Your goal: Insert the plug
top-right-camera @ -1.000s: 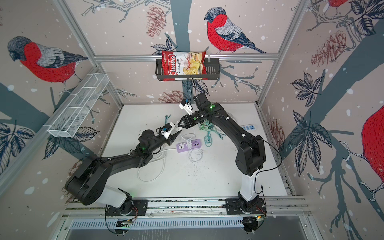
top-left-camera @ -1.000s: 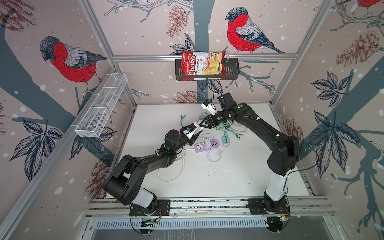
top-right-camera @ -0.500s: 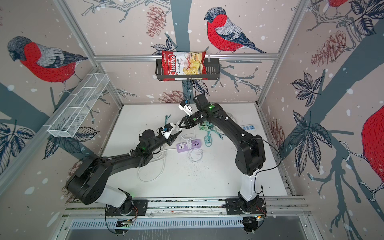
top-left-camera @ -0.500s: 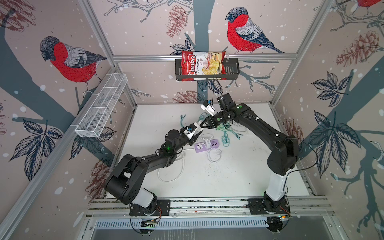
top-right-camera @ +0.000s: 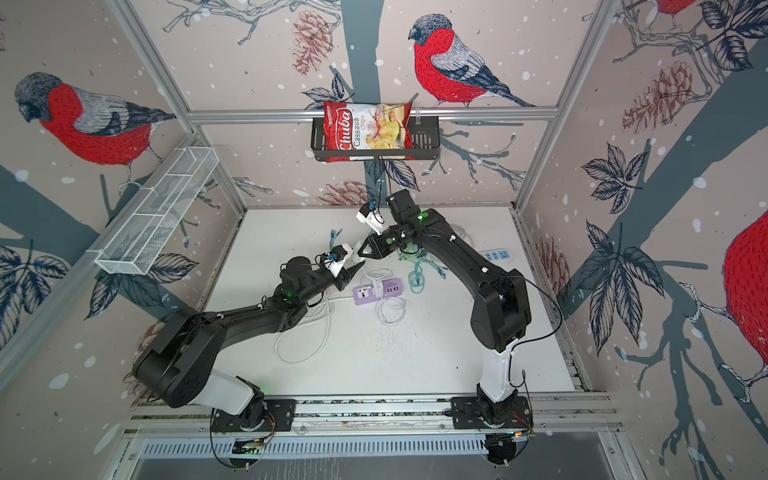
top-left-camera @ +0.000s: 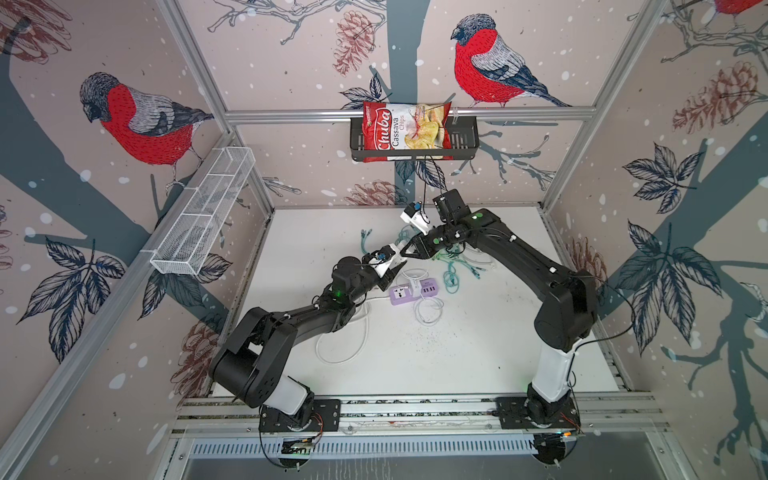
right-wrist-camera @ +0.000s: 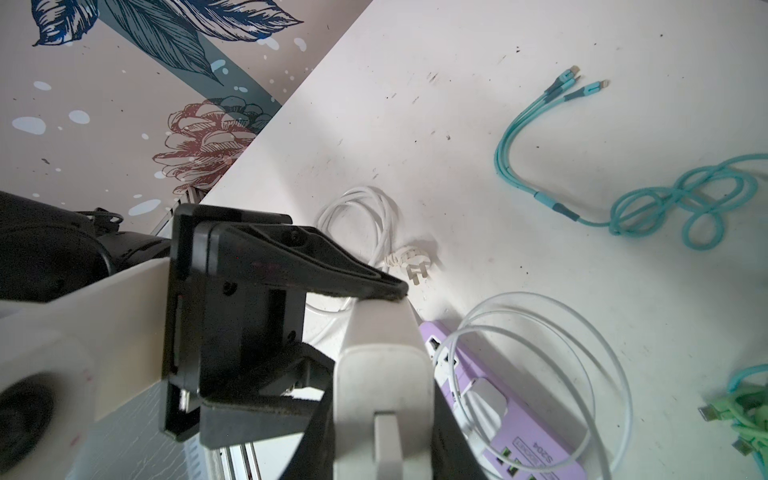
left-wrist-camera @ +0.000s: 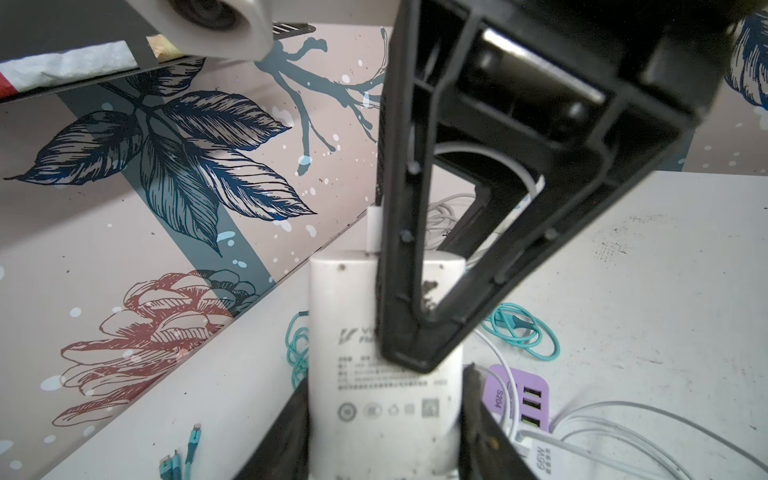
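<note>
Held the white charger plug off the desk, over its middle and somewhat nearer the rear edge. Clamped it across its narrow sides in the left gripper, fingers partway apart. Pinched its cable end in the right gripper, closed tight. Kept it well above the purple power strip, not touching.

"Chuba Cassava Chips" on chip bag; "S204" on purple power strip

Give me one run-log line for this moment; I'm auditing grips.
left gripper: shut on white charger | right gripper: shut on it too | purple power strip: charger not inserted
</note>
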